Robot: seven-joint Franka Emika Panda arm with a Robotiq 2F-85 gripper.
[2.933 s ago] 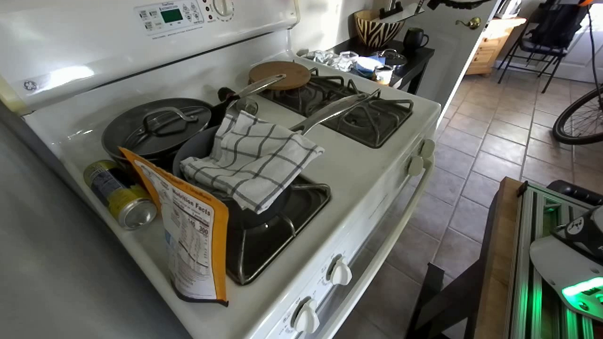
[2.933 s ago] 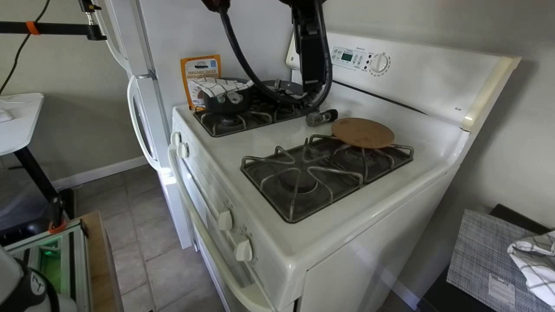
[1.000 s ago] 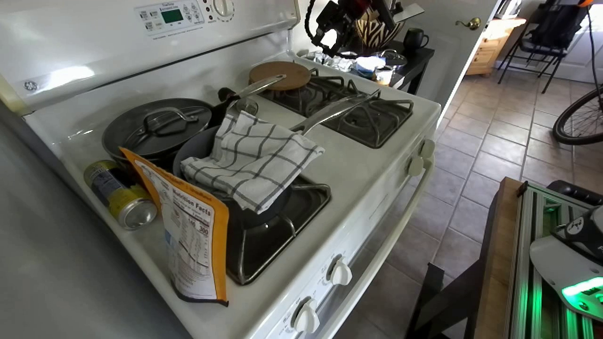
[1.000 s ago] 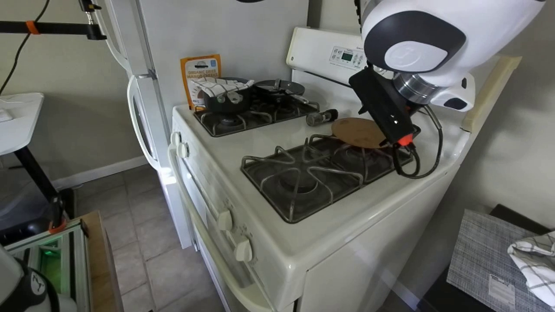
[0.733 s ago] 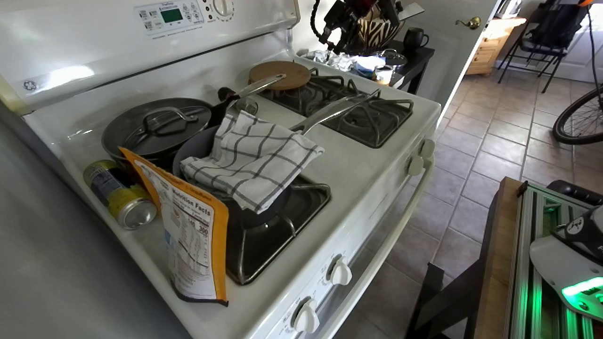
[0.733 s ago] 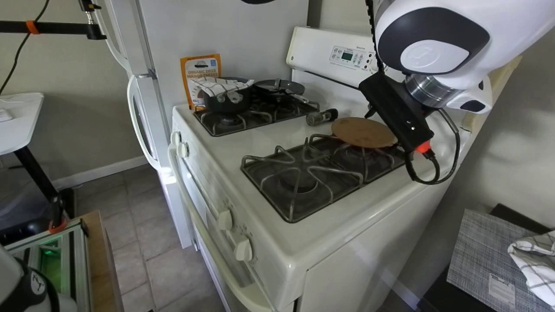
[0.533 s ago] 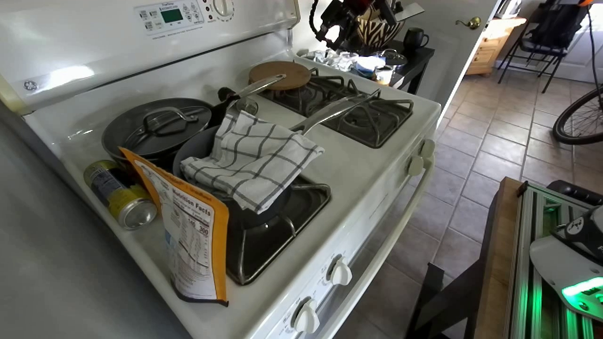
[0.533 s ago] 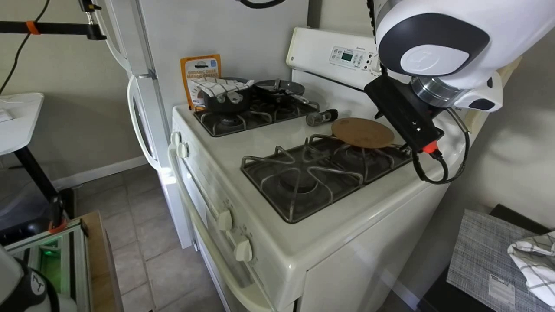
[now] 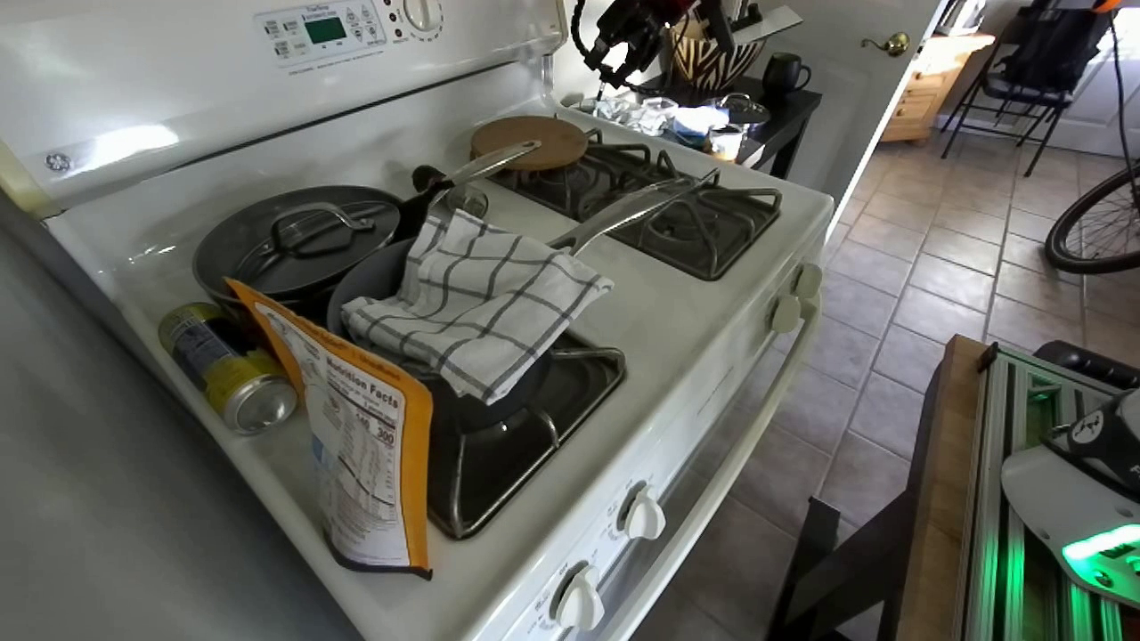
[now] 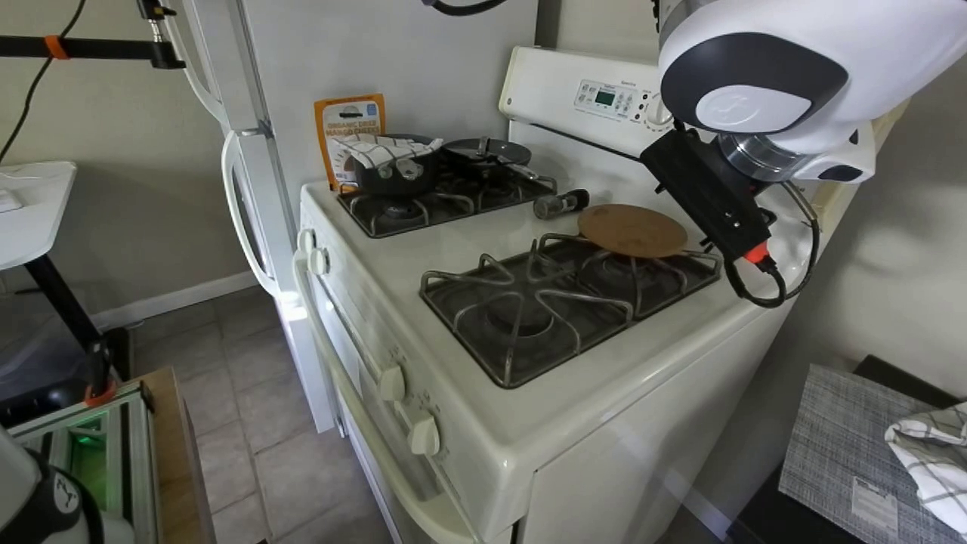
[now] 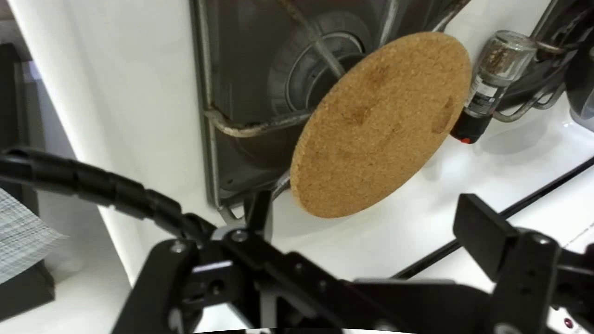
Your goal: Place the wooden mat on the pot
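Note:
The wooden mat point(image 11: 383, 130), a thin round tan cork-like disc, lies on the rear burner grate of the stove. It shows in both exterior views point(image 9: 530, 142) point(image 10: 631, 231). My gripper point(image 11: 371, 222) is open and empty in the wrist view. Its two black fingers are wide apart, and the mat's near edge lies just beyond them, untouched. In an exterior view my gripper point(image 9: 628, 36) hangs above and past the mat. A dark pot point(image 10: 396, 181) stands on the far front burner with a grey-white checkered cloth point(image 9: 481, 298) draped over it. A lidded pan point(image 9: 298, 236) stands behind it.
A spice grinder point(image 11: 494, 81) lies beside the mat. Pan handles point(image 9: 623, 214) reach toward the mat's side. An orange-edged bag point(image 9: 365, 454) and a yellow can point(image 9: 227, 365) stand and lie by the pots. The stove's back panel point(image 10: 604, 113) rises behind.
Since 2.9 s ago the arm has come down and in from beyond the stove's mat end to just past the mat. In the last second it has shifted only slightly. The mat has not moved.

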